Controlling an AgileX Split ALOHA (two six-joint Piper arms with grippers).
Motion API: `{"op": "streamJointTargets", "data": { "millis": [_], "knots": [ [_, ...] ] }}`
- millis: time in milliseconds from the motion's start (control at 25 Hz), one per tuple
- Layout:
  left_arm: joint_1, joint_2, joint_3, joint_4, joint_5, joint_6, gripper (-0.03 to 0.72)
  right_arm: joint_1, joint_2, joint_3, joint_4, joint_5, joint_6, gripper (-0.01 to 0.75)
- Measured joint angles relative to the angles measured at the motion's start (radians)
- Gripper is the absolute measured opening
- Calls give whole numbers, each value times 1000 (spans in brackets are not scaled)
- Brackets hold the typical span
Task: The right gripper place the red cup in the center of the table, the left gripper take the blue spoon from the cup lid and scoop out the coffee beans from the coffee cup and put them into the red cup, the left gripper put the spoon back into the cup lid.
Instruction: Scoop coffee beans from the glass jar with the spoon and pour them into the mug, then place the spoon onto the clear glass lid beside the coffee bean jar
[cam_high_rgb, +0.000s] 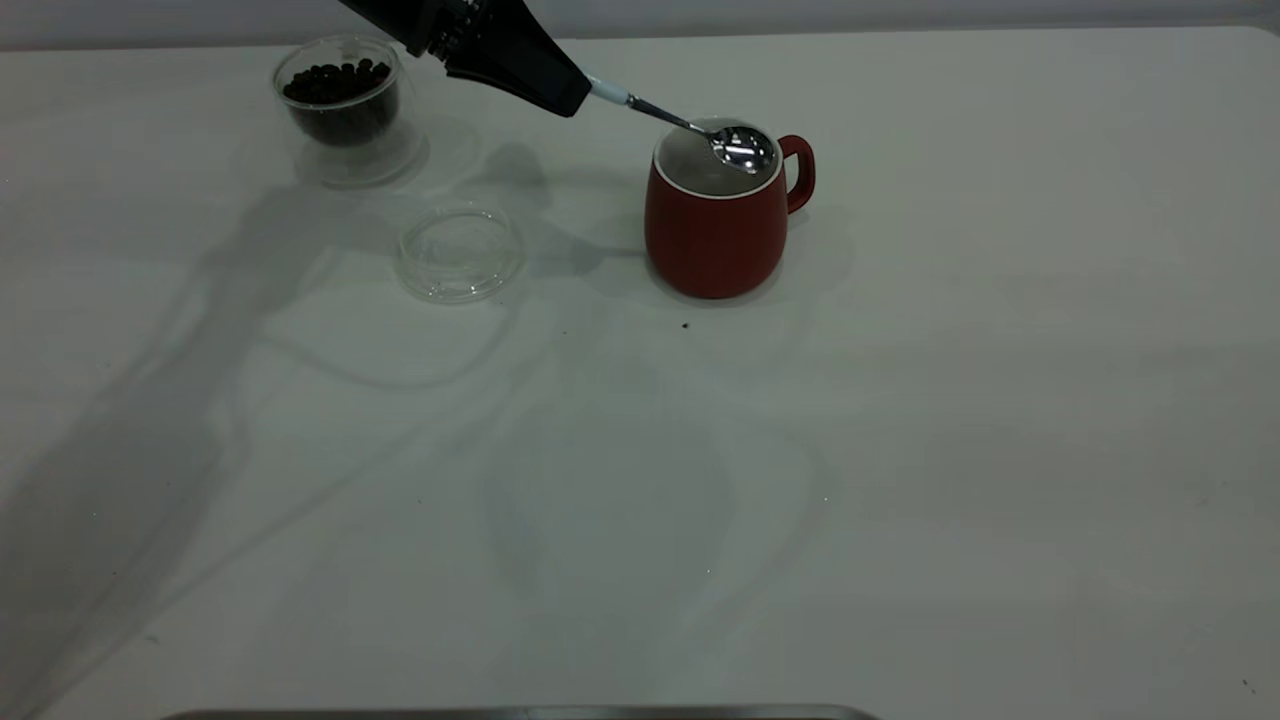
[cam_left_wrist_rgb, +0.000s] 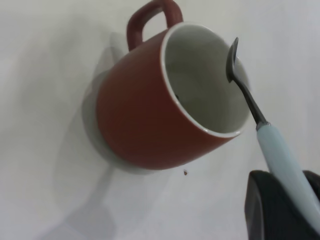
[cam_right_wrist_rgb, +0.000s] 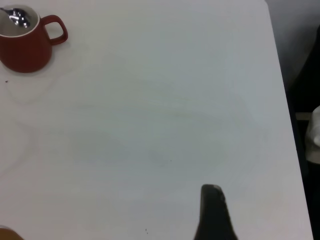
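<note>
The red cup (cam_high_rgb: 715, 220) is standing upright on the tabletop (cam_high_rgb: 900, 450), near the middle of the far half, handle pointing away from the coffee cup (cam_high_rgb: 345, 110). Judged from this position, the placing step is complete.

The left gripper (cam_high_rgb: 520, 60) is hanging above and beside the red cup, on the coffee-cup side, and its jaws are clamping the pale handle of the blue spoon (cam_high_rgb: 690, 128). The spoon bowl is hovering over the red cup's mouth, just inside the rim line. In the left wrist view the spoon (cam_left_wrist_rgb: 260, 115) is showing its bowl edge-on and no beans are visible on it, so the spoon is probably emptying or already empty. A small dark patch is lying low inside the red cup (cam_left_wrist_rgb: 150, 115); whether it is beans cannot be told.

The coffee cup is sitting well apart from the red cup, and the coffee beans (cam_high_rgb: 335, 85) are filling most of it. The cup lid (cam_high_rgb: 460, 250) is lying bare between the coffee cup and the red cup, nearer the former.

The right gripper (cam_right_wrist_rgb: 214, 215) is parked well apart from the red cup; the state of its jaws cannot be told.

Remaining, as a judgement: any further scoops, then returning the spoon to the cup lid. One dark speck (cam_high_rgb: 685, 325) is lying on the tabletop just in front of the red cup
</note>
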Motion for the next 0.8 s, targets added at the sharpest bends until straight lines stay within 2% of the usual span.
{"op": "streamJointTargets", "data": {
  "millis": [200,360,560,800],
  "knots": [
    [55,-1,-92,0,0,-335,122,0,0,0,0,0,0,550],
    [112,-38,-105,7,0,-493,122,0,0,0,0,0,0,550],
    [135,-169,0,12,0,-503,122,0,0,0,0,0,0,550],
    [178,-284,251,4,0,-407,122,0,0,0,0,0,0,550]
  ]
}}
